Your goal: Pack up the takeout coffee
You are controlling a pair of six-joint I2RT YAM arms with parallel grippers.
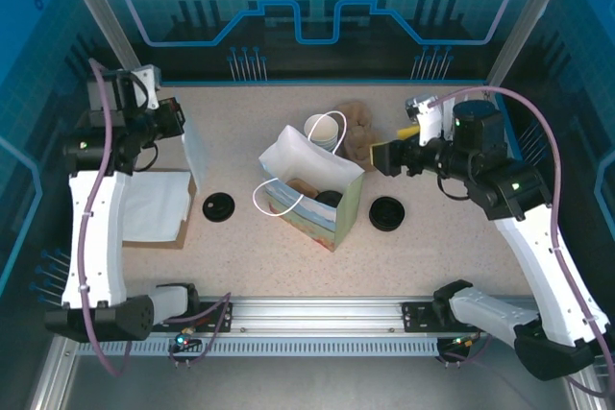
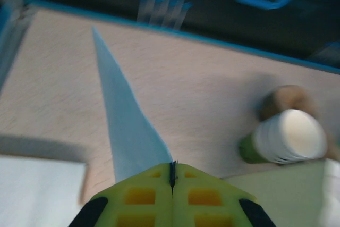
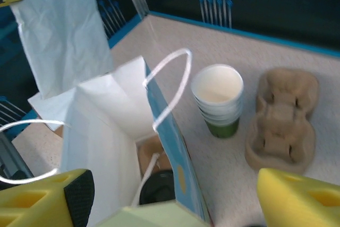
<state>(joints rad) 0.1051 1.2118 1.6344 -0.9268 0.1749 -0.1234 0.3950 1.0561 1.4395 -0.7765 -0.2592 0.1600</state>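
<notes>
From the right wrist, bottom centre: coffee [image 3: 159,188] in the bag [image 3: 101,131], right gripper [image 3: 175,200] spread; from the left wrist, bottom: left gripper [image 2: 172,168] clamped on a sheet [image 2: 127,126].

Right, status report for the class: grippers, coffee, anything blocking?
Left gripper shut on white paper sheet. Right gripper open, by paper bag. Takeout coffee inside bag, black lid showing. Bag mouth open.

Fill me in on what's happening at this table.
Two robot arms are packing a takeout order. The left gripper is shut on a white paper sheet, which hangs at the table's rear left. The right gripper hangs open beside the open paper bag, where a black-lidded cup, apparently the coffee, already sits.
</notes>
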